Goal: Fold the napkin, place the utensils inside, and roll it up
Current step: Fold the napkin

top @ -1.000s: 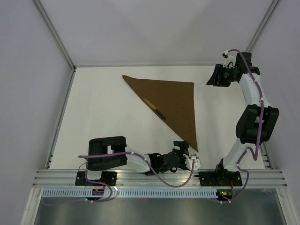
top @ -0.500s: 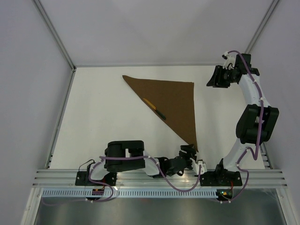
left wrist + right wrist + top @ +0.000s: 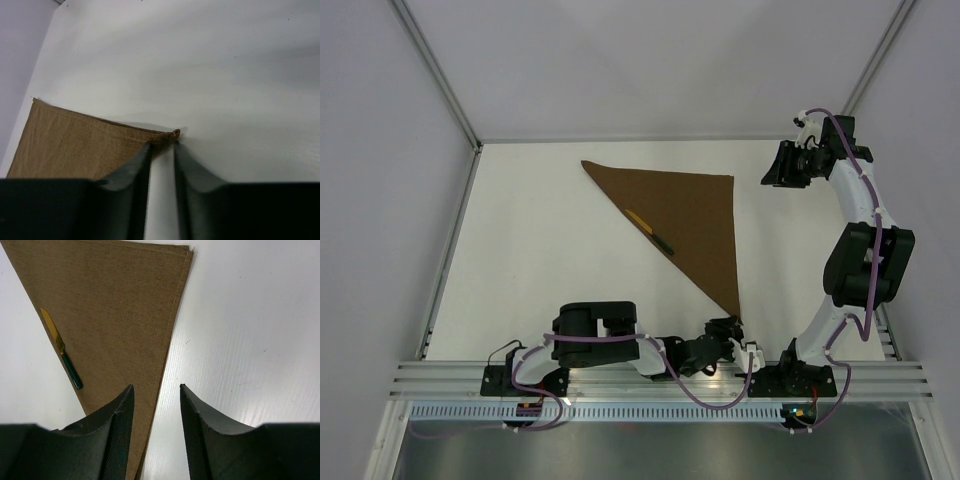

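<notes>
A white worktop [image 3: 540,250], walled on three sides by pale panels, is seen from above. A large plain dark-brown cloth napkin [image 3: 690,215] is laid flat on it as a triangle, with one straight edge along the far side, another down the right, and a long diagonal edge facing left. The white-and-black right arm [image 3: 865,260] is raised over the far right of the worktop, just beyond the napkin's far right corner. The left arm [image 3: 595,330] is stretched low along the near edge toward the napkin's nearest point. The right claw [image 3: 780,165] is held part open above the bare worktop to the right of the cloth, nothing between its dark fingers [image 3: 120,425]. The left claw [image 3: 162,146] is shown only narrowly apart, bare worktop visible in the gap and the napkin's near corner lying right at its tips. A slim knife-like utensil [image 3: 62,348], yellow-orange at the blade and dark green at the handle, is set on the cloth along the diagonal edge, well apart from both claws.
</notes>
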Robot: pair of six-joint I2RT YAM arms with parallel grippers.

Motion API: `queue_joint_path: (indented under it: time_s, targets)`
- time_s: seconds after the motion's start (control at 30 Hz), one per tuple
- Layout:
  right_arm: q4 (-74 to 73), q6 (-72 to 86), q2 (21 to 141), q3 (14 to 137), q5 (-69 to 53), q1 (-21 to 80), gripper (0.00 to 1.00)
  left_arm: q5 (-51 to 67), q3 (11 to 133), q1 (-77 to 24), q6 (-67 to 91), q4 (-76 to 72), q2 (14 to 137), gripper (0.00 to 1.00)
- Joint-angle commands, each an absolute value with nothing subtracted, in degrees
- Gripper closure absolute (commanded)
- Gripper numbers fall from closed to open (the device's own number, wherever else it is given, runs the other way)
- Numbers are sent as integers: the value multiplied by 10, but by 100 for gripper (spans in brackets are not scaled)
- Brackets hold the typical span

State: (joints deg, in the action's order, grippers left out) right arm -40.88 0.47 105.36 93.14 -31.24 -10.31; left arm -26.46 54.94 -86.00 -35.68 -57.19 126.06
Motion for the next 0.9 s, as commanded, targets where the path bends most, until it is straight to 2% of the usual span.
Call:
queue_joint_path:
  time_s: [0.0,0.17,0.2,0.23,0.27,0.6,0.87]
  targets:
    - [-396,14,1028,932,-323,-105,53,-265,566,-860,-368,-556,1276,77]
    - [-396,12,1029,931,-324,-105,55,-264,573,-858,-357,-541,1277,81]
    - [-396,12,1029,931,-325,-105,55,-265,574,-858,-355,-541,1276,89]
    - [-396,12,1029,931,-325,-105,55,-265,575,-858,-356,-540,1274,91]
    - [-396,12,1030,931,-325,-105,56,-265,576,-858,-357,-538,1273,97]
    - [-396,10,1030,931,-324,-105,57,-250,582,-851,-312,-497,1224,98]
    - [-398,10,1029,931,-325,-106,58,-215,584,-806,-198,-443,1158,98]
